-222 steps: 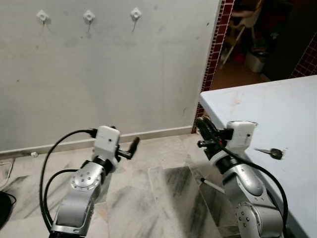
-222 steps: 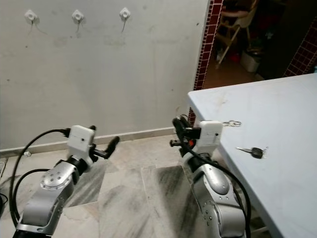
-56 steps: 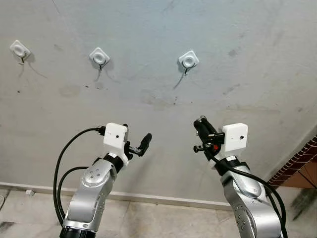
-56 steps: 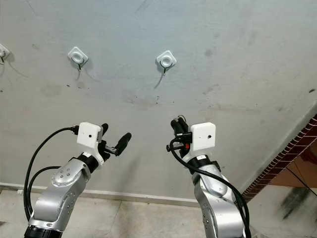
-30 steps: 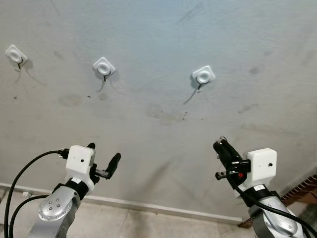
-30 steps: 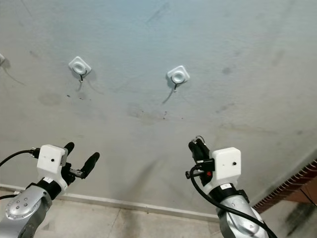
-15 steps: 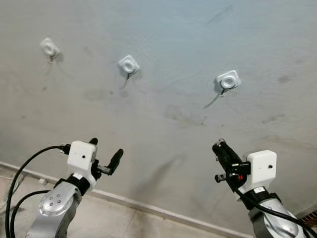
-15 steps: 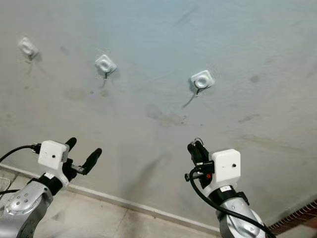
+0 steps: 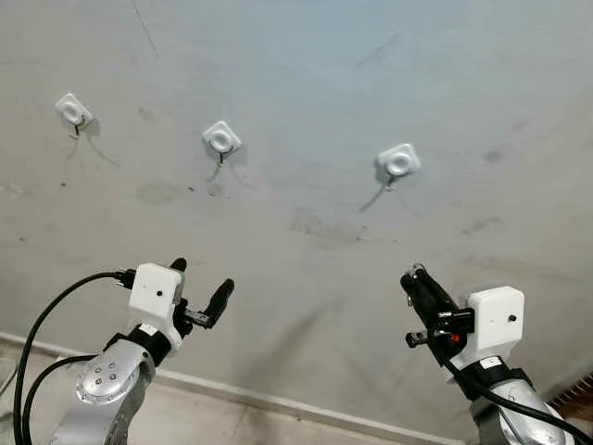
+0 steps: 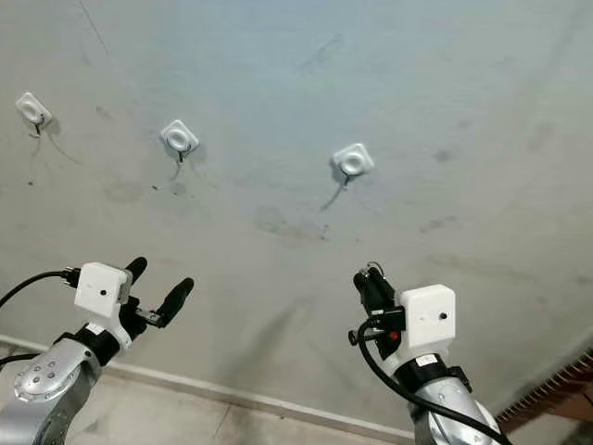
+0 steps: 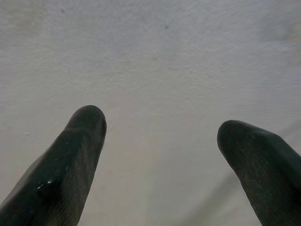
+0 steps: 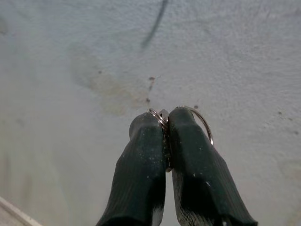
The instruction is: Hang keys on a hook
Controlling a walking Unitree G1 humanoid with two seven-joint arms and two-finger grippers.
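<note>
Since half a second ago the whole head view has swung, so the three hooks sit further left and a little lower in frame; that is camera motion, and both arms hold about the same pose.

In the head views, three white square wall hooks are fixed in a row on the grey plaster wall (image 9: 306, 74). The nearest white hook (image 9: 398, 160) is up and slightly left of the right gripper (image 9: 419, 283), well apart from it. The left gripper (image 9: 199, 289) hovers low with its fingers spread wide and nothing between them.

In the right wrist view, the two black fingers are pinched together on a thin silver key ring (image 12: 197, 117), its loop arching past the tips.

To do this well, raise the ring above the hook's prong, keep the loop facing the wall, then lower before releasing.
</note>
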